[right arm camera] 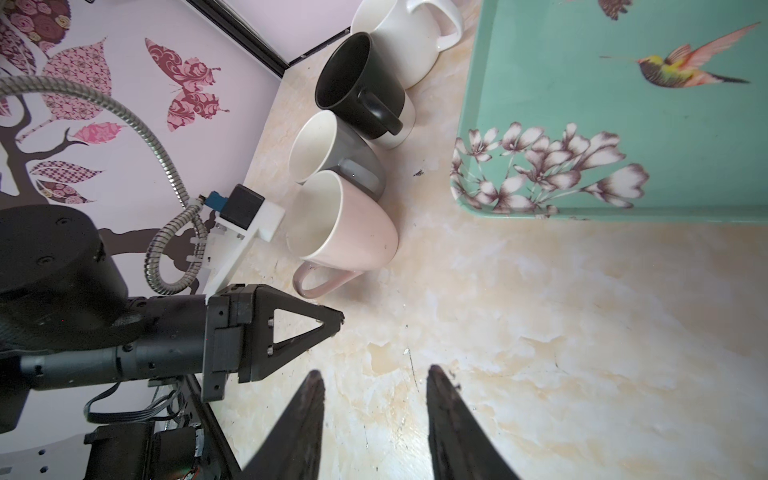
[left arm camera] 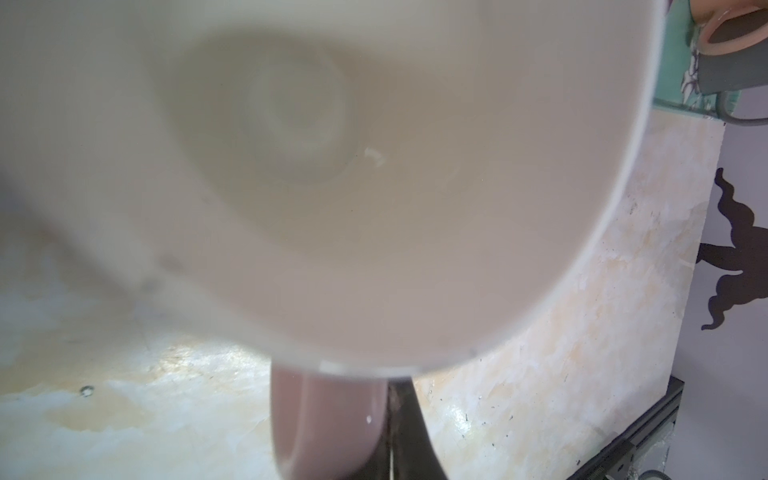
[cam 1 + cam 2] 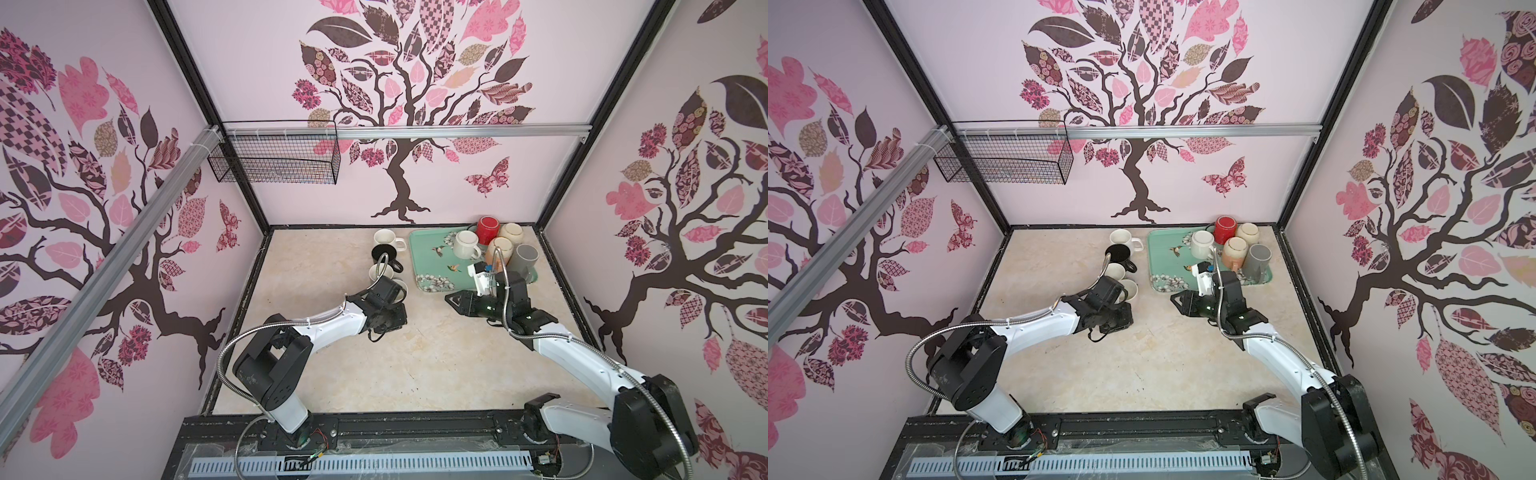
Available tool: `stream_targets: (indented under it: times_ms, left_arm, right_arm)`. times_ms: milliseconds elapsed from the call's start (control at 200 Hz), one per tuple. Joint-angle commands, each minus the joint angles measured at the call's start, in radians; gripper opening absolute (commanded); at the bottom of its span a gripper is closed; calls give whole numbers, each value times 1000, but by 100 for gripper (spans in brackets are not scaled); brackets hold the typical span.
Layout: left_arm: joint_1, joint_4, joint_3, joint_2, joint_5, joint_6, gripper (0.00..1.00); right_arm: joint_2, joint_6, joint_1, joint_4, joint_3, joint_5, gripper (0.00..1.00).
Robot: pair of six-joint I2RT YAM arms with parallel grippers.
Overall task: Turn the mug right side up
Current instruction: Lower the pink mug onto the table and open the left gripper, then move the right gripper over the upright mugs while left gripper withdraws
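Clenching on nothing, my left hand (image 1: 336,320) points just beside the pink mug (image 1: 349,232), by its handle (image 1: 318,284); my right hand (image 1: 374,370) hangs released, empty, above the worktop (image 1: 561,332).

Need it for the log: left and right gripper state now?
Left gripper: shut, empty, tip beside the handle of the pink mug.
Right gripper: open, empty.

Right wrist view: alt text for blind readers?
A white mug, black mug, grey mug and pink mug stand upright on a marbled tabletop beside a teal bird-print tray. The shut left gripper sits by the pink mug's handle; the right gripper is open.
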Motion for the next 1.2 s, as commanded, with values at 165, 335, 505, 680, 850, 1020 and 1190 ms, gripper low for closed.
stream_targets:
  times_ms: [165,335,505,680,850,1020,1190]
  left_arm:
    - [1,-159,51,-247,-155,107,9]
    - [49,-230,23,-378,-224,146,13]
    - [132,-225,-61,-478,-188,159,14]
    - [142,-256,-100,-545,-215,189,15]
    - [146,-275,-122,-594,-245,224,17]
    - [149,-302,-127,-625,-271,258,19]
    - [149,-312,-145,-658,-276,272,19]
  right_arm:
    - [145,-2,194,-130,212,240,48]
    - [316,-5,288,-241,381,356,51]
    - [468,-18,327,-325,525,419,52]
    - [584,-22,342,-374,623,444,52]
    - [663,-40,344,-435,694,473,44]
    - [713,-60,348,-463,756,483,36]
    - [761,-99,352,-521,825,495,28]
